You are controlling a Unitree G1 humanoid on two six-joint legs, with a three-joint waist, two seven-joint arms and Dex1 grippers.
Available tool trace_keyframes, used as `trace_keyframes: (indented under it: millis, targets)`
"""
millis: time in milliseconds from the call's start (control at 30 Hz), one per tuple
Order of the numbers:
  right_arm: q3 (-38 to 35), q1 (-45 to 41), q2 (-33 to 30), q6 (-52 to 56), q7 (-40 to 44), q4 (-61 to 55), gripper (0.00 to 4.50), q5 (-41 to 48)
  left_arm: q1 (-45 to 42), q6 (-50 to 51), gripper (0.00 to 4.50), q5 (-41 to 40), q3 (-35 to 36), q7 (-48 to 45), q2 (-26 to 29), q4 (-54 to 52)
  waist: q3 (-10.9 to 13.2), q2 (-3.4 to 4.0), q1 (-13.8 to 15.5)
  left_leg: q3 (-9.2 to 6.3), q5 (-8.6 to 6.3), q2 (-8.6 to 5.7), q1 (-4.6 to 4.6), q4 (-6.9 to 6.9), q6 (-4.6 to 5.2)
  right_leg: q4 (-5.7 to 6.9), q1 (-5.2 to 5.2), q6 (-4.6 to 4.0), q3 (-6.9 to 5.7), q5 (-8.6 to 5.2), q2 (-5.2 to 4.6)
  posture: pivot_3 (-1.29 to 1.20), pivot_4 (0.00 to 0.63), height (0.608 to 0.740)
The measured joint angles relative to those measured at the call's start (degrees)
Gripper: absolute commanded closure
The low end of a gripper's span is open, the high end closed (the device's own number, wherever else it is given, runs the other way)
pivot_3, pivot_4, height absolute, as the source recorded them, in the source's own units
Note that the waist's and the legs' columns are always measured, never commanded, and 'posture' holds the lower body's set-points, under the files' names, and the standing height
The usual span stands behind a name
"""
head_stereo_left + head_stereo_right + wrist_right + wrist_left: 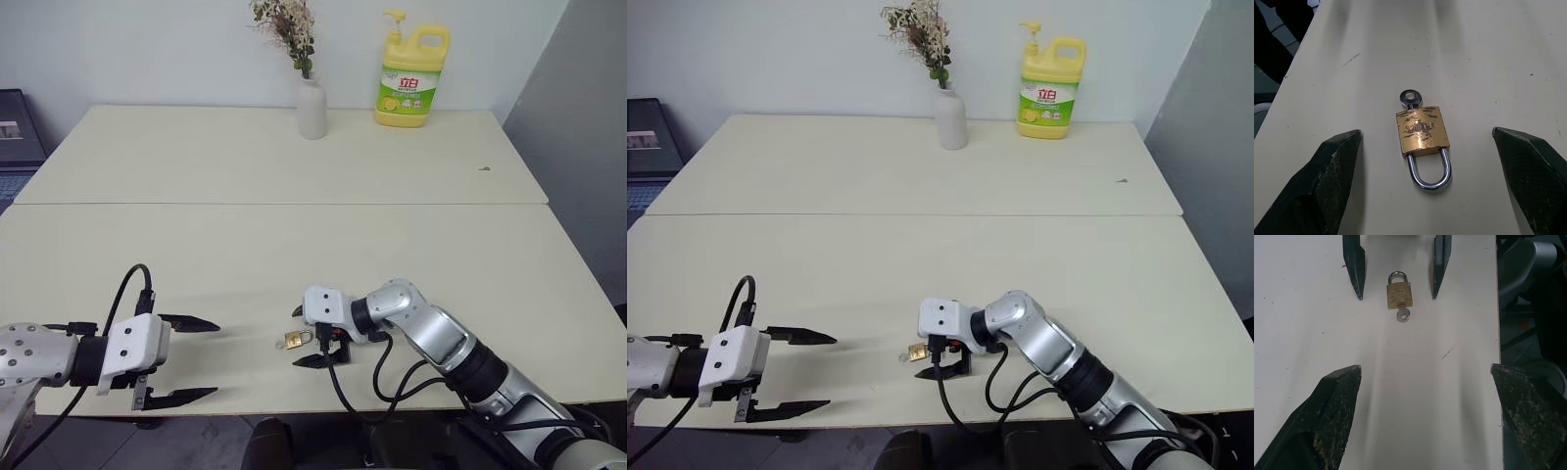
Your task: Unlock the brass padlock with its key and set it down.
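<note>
The brass padlock [1422,131] lies near the table's [294,157] front edge, key [1411,98] inserted, shackle closed; both grippers, right [310,336] and left [201,359], gape empty.

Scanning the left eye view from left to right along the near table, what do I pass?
Left end effector, open → brass padlock lying on the table, its key toward the left end effector → right end effector, open, its fingers either side of the padlock.

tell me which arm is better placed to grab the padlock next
Right. The right gripper is open with its jaws either side of the brass padlock, which lies flat on the table with its key inserted. The left gripper is open too, but stands farther off.
</note>
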Motion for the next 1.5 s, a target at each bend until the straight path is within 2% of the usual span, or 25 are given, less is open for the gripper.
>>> trace_keyframes:
  millis: [33,133,300,400,600,700,900,1000,1200,1333,1500]
  targets:
    - [0.00,-0.02,0.20,-0.10,0.00,0.14,0.00,-0.29,0.00,0.00,0.05,0.01,0.00,0.00,0.00,0.00,-0.01,-0.01,0.00,0.00,0.00,0.00,0.00,0.01,0.00,0.09,-0.04,-0.05,0.00,-0.03,0.00,0.00,0.150,0.740]
    - [-0.03,-0.27,0.69,-0.30,-0.02,0.99,0.86,-0.46,0.00,0.00,0.00,0.04,0.00,0.02,0.00,0.00,-0.01,-0.02,-0.05,-0.02,0.00,0.01,0.03,0.00,0.00,0.25,-0.09,-0.15,-0.02,-0.09,0.04,0.00,0.150,0.740]
    - [0.00,-0.52,0.82,-0.31,0.19,1.37,2.66,-0.51,0.00,0.00,0.00,0.09,-0.01,0.09,0.00,-0.01,-0.01,-0.01,-0.06,-0.03,0.00,0.02,0.01,0.00,0.00,0.30,-0.13,-0.18,-0.03,-0.11,0.06,0.00,0.150,0.740]
    - [0.02,-0.70,0.90,-0.05,0.27,1.35,3.57,-0.48,-0.01,0.00,0.00,0.13,-0.09,0.36,0.00,-0.01,-0.01,-0.01,-0.06,-0.03,0.00,0.02,0.00,0.00,0.00,0.30,-0.15,-0.18,-0.03,-0.11,0.05,0.00,0.150,0.740]
    - [0.27,-0.71,0.06,-1.14,0.17,0.55,3.56,-1.54,-1.01,0.00,0.00,0.26,-1.14,0.88,-0.08,0.00,0.00,0.00,-0.03,-0.03,0.00,0.01,-0.04,0.00,0.00,0.30,-0.18,-0.18,-0.03,-0.11,0.05,0.00,0.150,0.740]
    - [-0.47,-0.56,-4.21,-4.20,-0.81,-1.65,3.56,-3.29,-4.15,4.11,0.00,-0.21,-2.64,3.84,-0.78,0.02,0.01,0.02,0.59,-0.04,0.00,-0.07,-0.13,0.03,-0.01,0.29,-0.24,-0.13,-0.04,-0.10,-0.02,0.00,0.150,0.740]
    - [-10.07,4.40,-15.69,-8.23,-5.08,-6.65,3.56,-5.95,-15.84,16.41,0.00,-5.68,-7.85,10.06,-4.39,-0.68,-0.03,-0.05,1.30,-0.04,0.00,-0.10,-0.19,0.04,-0.01,0.26,-0.25,-0.10,-0.02,-0.08,-0.01,0.00,0.150,0.740]
    - [-14.25,9.02,-19.19,-12.80,-8.18,-10.15,3.56,-7.05,-22.75,23.04,0.00,-8.52,-11.06,12.94,-6.36,-1.03,-0.03,-0.06,1.27,-0.08,0.00,-0.07,-0.21,0.01,0.00,0.27,-0.26,-0.12,-0.01,-0.09,0.05,0.00,0.150,0.740]
    - [-19.79,14.89,-24.29,-21.07,-13.39,-12.91,3.56,-11.15,-31.37,29.59,0.00,-10.40,-15.63,14.61,-8.56,1.06,-0.03,-0.05,0.20,-0.11,0.00,-0.09,-0.18,0.03,0.00,0.29,-0.25,-0.12,0.04,-0.09,0.07,0.00,0.150,0.740]
    - [-23.55,20.47,-25.52,-32.11,-24.91,-15.36,3.56,-19.82,-41.16,35.98,0.00,-12.67,-19.72,15.72,-13.89,4.69,-0.02,-0.10,0.68,-0.14,0.00,-0.17,-0.21,0.07,-0.01,0.29,-0.17,-0.09,0.02,-0.08,0.04,0.00,0.150,0.740]
    - [-26.07,21.85,-26.24,-42.88,-37.09,-15.60,3.56,-31.29,-48.43,37.84,0.00,-13.44,-23.09,13.85,-16.22,8.59,-0.03,-0.12,0.24,-0.07,0.01,-0.16,-0.13,0.07,-0.01,0.28,-0.13,-0.07,0.13,-0.07,0.05,0.00,0.150,0.740]
